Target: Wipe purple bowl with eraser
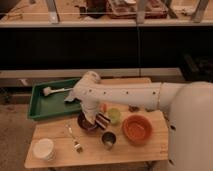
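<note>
The purple bowl (84, 124) sits on the wooden table (60, 132), left of centre, partly hidden by my arm. My white arm reaches in from the right, bends, and drops down onto the bowl. My gripper (91, 118) is right over the bowl. The eraser (102, 120), a dark block with pale and reddish stripes, sits tilted at the bowl's right rim, right against the gripper. Whether the gripper holds it does not show.
A metal cup (108, 139) stands in front of the eraser. An orange bowl (136, 128) is to the right, a small green cup (115, 116) behind it. A fork (75, 140) and a white bowl (44, 148) lie front left. A green tray (42, 107) holds a brush (50, 90).
</note>
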Robot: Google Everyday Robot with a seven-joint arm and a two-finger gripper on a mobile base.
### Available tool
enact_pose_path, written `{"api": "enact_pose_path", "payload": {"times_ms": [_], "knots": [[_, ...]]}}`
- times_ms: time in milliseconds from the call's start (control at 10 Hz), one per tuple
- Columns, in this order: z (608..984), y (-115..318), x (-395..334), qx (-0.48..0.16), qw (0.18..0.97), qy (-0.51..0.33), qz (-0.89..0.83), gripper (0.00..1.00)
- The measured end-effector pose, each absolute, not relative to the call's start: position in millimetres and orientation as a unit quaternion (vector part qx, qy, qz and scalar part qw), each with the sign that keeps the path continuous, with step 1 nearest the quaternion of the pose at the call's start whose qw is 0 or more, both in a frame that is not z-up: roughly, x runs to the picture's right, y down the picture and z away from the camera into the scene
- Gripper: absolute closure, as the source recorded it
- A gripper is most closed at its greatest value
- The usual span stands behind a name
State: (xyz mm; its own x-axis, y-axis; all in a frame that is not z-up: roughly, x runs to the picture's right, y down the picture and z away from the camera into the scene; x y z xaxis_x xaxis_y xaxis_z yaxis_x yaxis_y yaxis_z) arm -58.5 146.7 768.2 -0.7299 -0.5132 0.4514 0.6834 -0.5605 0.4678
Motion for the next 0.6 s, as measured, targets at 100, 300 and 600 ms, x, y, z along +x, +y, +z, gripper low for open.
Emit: {"api": "enact_pose_path", "payload": {"times_ms": [100, 300, 600], "knots": [[778, 139, -56, -0.129, 0.351, -0.32, -0.87, 0.95], [797, 123, -54, -0.12, 0.364, -0.323, -0.865, 0.95], [806, 112, -84, -0.098, 0.351, -0.338, -0.868, 0.95]]}}
